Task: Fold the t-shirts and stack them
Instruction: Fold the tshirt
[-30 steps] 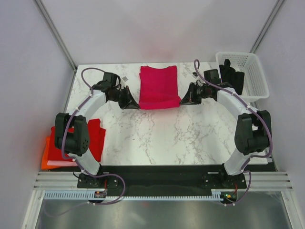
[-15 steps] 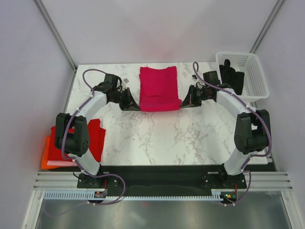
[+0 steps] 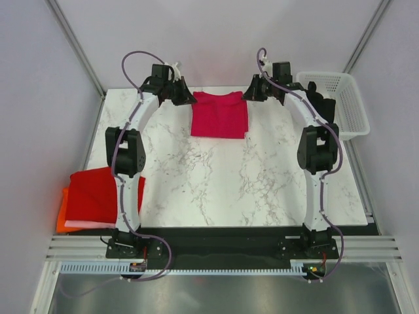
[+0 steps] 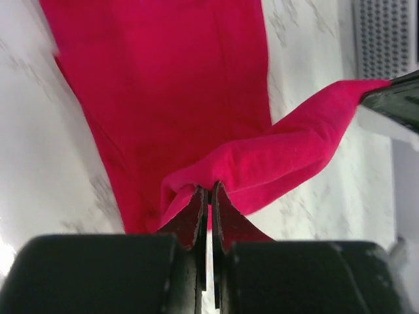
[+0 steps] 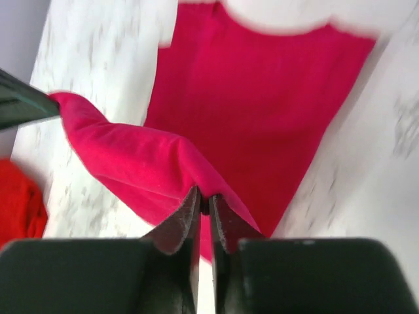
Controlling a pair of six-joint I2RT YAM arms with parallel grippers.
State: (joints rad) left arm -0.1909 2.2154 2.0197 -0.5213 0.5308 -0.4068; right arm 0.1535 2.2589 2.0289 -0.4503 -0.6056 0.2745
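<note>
A raspberry-crimson t-shirt (image 3: 219, 116) lies at the far middle of the marble table, partly folded. My left gripper (image 3: 188, 99) is shut on its lifted hem at the far left corner; the pinch shows in the left wrist view (image 4: 209, 190) with the cloth (image 4: 275, 157) stretched away to the right. My right gripper (image 3: 249, 96) is shut on the far right corner, also seen in the right wrist view (image 5: 203, 196) with the shirt (image 5: 262, 104) below. A brighter red t-shirt (image 3: 98, 196) lies folded on an orange one (image 3: 63, 214) at the near left edge.
A white lattice basket (image 3: 340, 98) holding dark items stands at the far right, close to the right arm. The back wall rises just behind both grippers. Bare marble (image 3: 229, 176) spreads across the middle and near side of the table.
Both grippers carried the shirt's near edge from mid-table up and back to its far edge, folding it in half. The arms now stretch far out, uncovering the red stack.
</note>
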